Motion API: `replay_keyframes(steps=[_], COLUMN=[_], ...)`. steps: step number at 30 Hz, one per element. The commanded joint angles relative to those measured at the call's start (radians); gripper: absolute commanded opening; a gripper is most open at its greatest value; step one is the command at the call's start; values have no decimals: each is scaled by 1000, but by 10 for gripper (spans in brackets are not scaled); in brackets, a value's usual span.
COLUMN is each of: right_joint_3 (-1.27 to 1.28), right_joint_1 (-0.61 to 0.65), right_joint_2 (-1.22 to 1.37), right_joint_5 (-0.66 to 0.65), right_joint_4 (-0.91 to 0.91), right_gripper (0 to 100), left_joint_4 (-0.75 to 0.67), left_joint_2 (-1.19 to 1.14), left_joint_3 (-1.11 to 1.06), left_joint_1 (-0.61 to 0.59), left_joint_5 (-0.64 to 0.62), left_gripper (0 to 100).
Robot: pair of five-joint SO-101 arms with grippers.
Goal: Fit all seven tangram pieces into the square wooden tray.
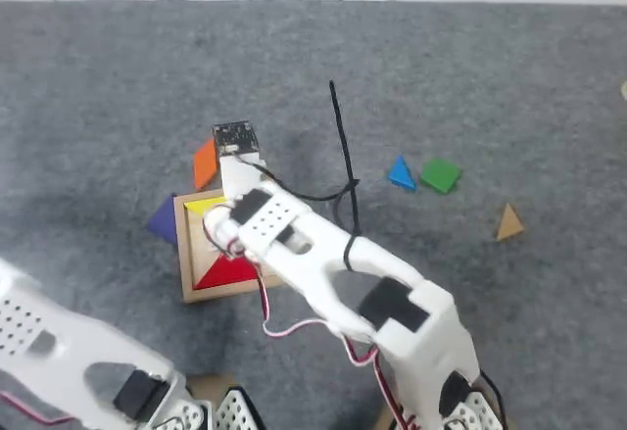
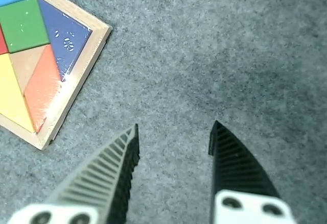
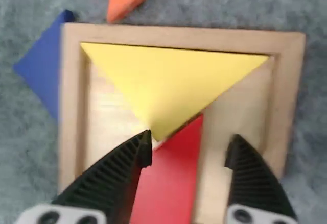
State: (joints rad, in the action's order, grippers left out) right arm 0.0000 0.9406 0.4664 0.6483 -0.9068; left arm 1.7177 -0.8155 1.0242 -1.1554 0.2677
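Wooden tray [image 1: 184, 249] with one yellow triangle [image 3: 168, 81], one red triangle [image 3: 171, 183]; five pieces [image 1: 440, 174] outside; left gripper [image 2: 173, 132], right gripper [image 3: 188, 145] wide.

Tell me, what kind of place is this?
Probably a robot practice table, not a playroom: a grey carpet-like cover, white robot arms reaching over it, and a wooden tray with puzzle pieces like the green square lying around.
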Motion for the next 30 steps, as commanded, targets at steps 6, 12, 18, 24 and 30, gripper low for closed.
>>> replay_keyframes(steps=[6, 12, 18, 24, 30], right_joint_3=[-141, -141, -140, -141, -141], right_joint_1=[76, 117, 122, 136, 163], right_joint_2=[-8, -8, -22, -44, -99], right_joint_5=[-103, -104, -124, -163, -216], right_joint_4=[-131, -133, -104, -61, -61], right_gripper=[91, 90, 90, 90, 90], left_joint_4=[35, 35, 35, 35, 34], left_joint_2=[21, 21, 21, 21, 21], left_joint_3=[41, 41, 41, 41, 41], left_joint_1=[-5, -11, -11, -11, -6], left_joint_5=[15, 15, 15, 15, 15], left_gripper=[220, 220, 220, 220, 220])
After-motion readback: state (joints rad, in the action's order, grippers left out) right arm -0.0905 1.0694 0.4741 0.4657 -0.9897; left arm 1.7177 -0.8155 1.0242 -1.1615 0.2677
